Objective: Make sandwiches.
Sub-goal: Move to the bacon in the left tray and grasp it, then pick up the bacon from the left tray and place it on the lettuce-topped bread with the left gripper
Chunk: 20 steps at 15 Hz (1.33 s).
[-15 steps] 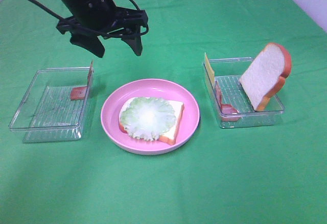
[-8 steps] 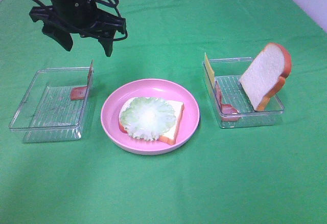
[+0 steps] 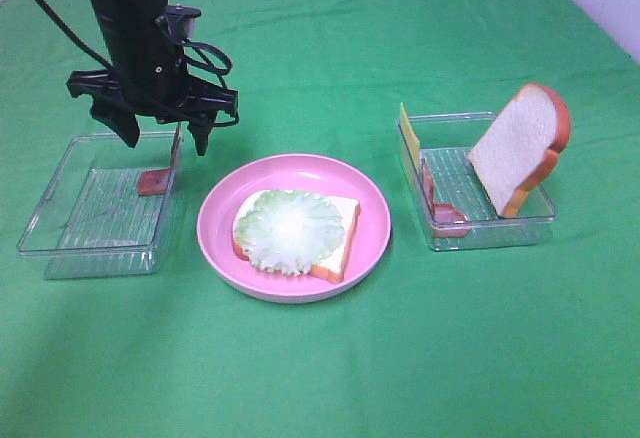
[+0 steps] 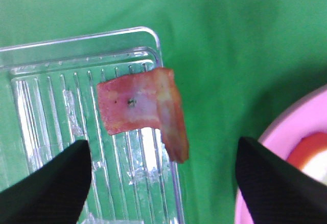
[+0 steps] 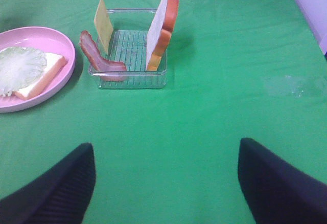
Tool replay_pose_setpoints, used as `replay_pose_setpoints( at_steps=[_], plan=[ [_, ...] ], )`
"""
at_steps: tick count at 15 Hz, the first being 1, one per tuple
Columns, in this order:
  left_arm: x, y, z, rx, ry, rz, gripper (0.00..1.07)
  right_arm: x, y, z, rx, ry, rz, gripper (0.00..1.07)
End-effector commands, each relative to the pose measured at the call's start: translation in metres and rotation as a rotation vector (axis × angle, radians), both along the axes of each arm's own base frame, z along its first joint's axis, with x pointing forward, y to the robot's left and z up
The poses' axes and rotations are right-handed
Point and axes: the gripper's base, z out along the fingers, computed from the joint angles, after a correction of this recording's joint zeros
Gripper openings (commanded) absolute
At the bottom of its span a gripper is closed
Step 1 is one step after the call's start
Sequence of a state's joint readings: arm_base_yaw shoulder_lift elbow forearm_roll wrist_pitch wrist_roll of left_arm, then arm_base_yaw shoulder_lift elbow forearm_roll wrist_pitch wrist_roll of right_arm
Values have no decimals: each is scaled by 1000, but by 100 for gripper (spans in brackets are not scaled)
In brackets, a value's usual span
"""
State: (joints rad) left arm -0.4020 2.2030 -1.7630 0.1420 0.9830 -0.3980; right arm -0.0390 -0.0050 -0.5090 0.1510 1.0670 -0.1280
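green cloth spreads under everything. the pink plate at centre carries a bread slice topped with lettuce. the left gripper hangs spread and empty above the left tray, whose bacon strip leans on its wall. the right tray holds a leaning slice, a bacon piece and a cheese square. the right gripper gapes over bare cloth, empty

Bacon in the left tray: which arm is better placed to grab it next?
Left. The left gripper, open, hangs over the bacon strip; the right gripper is far off, facing the right tray.
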Motion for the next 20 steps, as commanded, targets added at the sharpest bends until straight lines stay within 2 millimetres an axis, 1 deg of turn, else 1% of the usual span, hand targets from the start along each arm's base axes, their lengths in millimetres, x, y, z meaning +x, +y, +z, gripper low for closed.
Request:
replay_pose_setpoints(
  at_steps=[1, 2, 4, 5, 7, 8, 9, 11, 13, 14, 15, 17, 18, 20],
  plan=[
    [3, -2, -3, -15, -25, 9, 65, -1, 0, 0, 8, -22, -11, 74],
    [5, -3, -3, -24, -42, 6, 60, -1, 0, 0, 8, -22, -11, 74],
    [7, -4, -2, -33, -62, 3, 43, -1, 0, 0, 8, -22, -11, 74],
    [7, -4, -2, -34, -63, 3, 40, -1, 0, 0, 8, -22, -11, 74],
    [7, -4, -2, -34, -63, 3, 19, -1, 0, 0, 8, -22, -11, 74],
    [7, -4, -2, -34, -63, 3, 6, -1, 0, 0, 8, -22, -11, 74],
    [7, -4, -2, -33, -62, 3, 0, -1, 0, 0, 8, -22, -11, 74],
    [6, -3, 0, -32, -61, 4, 0, -1, 0, 0, 8, -22, -11, 74],
    [3, -2, 11, -36, -66, 4, 0, -1, 0, 0, 8, -22, -11, 74],
    [-1, -2, 26, -50, -68, -7, 0, -1, 0, 0, 8, -22, -11, 74],
    [-4, -2, 32, -58, -69, -12, 0, -1, 0, 0, 8, -22, -11, 74],
    [-14, -4, 62, -132, -84, -46, 0, -1, 0, 0, 8, -22, -11, 74],
    [-20, -7, 79, -193, -97, -80, 0, -1, 0, 0, 8, -22, -11, 74],
    [-32, -17, 101, -329, -99, -155, 0, -1, 0, 0, 8, -22, -11, 74]
  ],
)
